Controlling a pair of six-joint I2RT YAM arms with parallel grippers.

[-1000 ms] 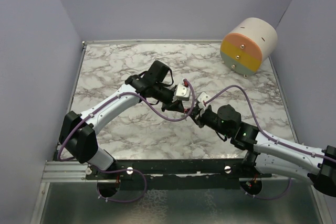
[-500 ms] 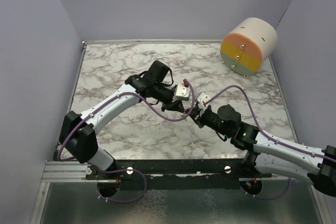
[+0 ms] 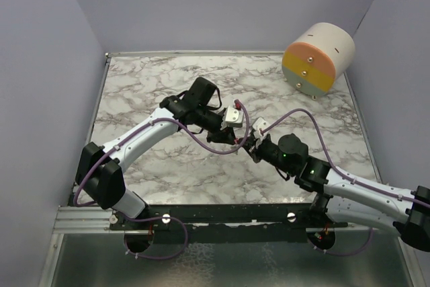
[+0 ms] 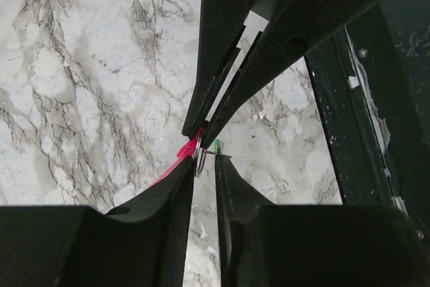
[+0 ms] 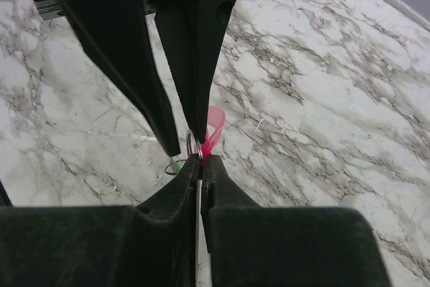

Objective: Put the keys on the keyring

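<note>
Both grippers meet tip to tip above the middle of the marble table [image 3: 148,92]. My right gripper [image 5: 200,160] is shut on the lower end of the pink-red key [image 5: 216,124], with the thin metal keyring [image 5: 192,144] pressed against the same fingertips. A bit of the green key [image 5: 176,164] hangs just left of them. In the left wrist view my left gripper [image 4: 203,160] has a narrow gap between its fingers, with the keyring [image 4: 201,163] at their tips, the pink-red key [image 4: 183,154] to the left and the green key [image 4: 217,144] to the right. From above, the left gripper [image 3: 232,137] and right gripper [image 3: 246,144] hide the small parts.
A cream drum with an orange, yellow and grey-green face [image 3: 318,58] lies on its side at the far right corner. Purple walls close in the table on three sides. A black rail [image 4: 376,99] runs along the near edge.
My right gripper has closed its jaws on the pink-red key. My left gripper's fingers have parted slightly. Neither arm has shifted noticeably.
</note>
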